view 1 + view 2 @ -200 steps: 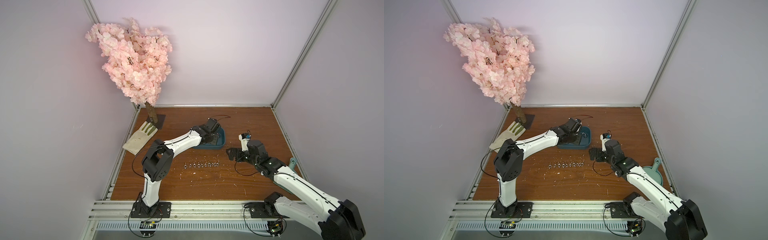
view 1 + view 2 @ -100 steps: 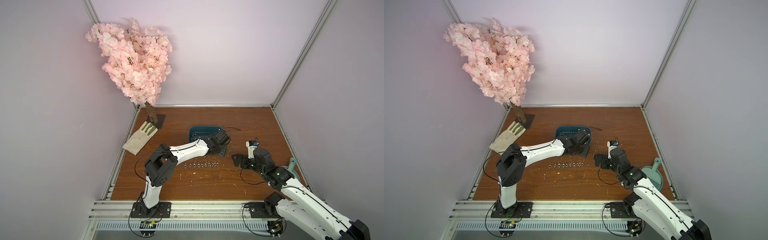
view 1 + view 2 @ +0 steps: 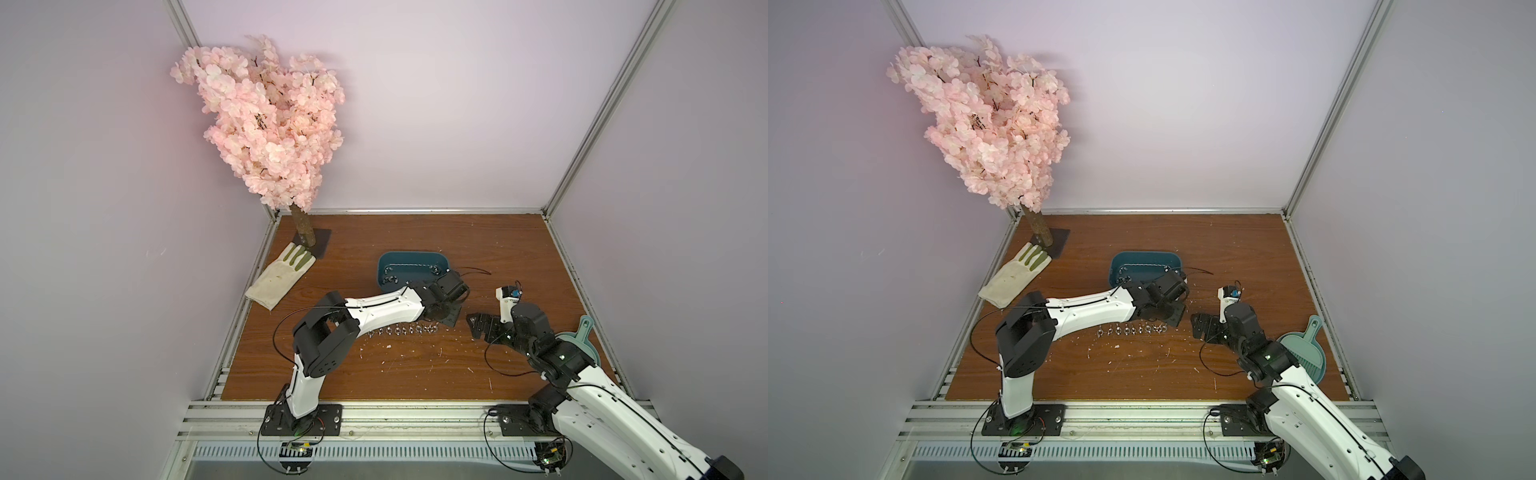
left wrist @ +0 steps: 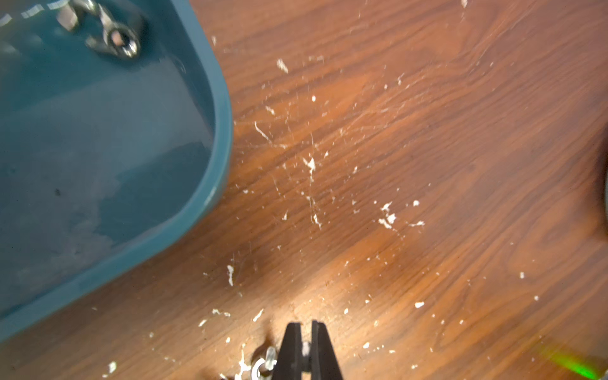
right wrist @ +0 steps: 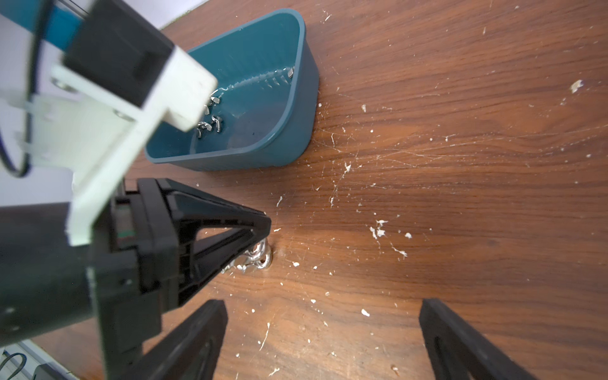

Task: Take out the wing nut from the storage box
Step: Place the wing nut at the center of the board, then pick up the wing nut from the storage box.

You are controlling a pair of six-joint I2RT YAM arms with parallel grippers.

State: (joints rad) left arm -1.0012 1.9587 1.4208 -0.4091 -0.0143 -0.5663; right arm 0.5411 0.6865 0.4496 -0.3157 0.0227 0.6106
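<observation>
Clamped together, my left jaws hold a wing nut (image 4: pixel 306 348), pinched by what I take to be one of its wings. They are low over the worktop (image 3: pixel 415 374), at the end of the row of nuts (image 3: pixel 402 330) laid out there. My right jaws stand wide apart and empty, hanging just beside that spot. The storage box (image 3: pixel 415 258) sits on the worktop just beyond my left wrist, and more nuts (image 5: pixel 210 126) lie inside it.

By my reckoning this nut is out of the box and I am at the setting-down step. Next I need to bring it down until it touches the wood, just beside the last nut in the row (image 4: pixel 263 362) without knocking it. Then I part the left jaws and lift straight up clear of the row.
</observation>
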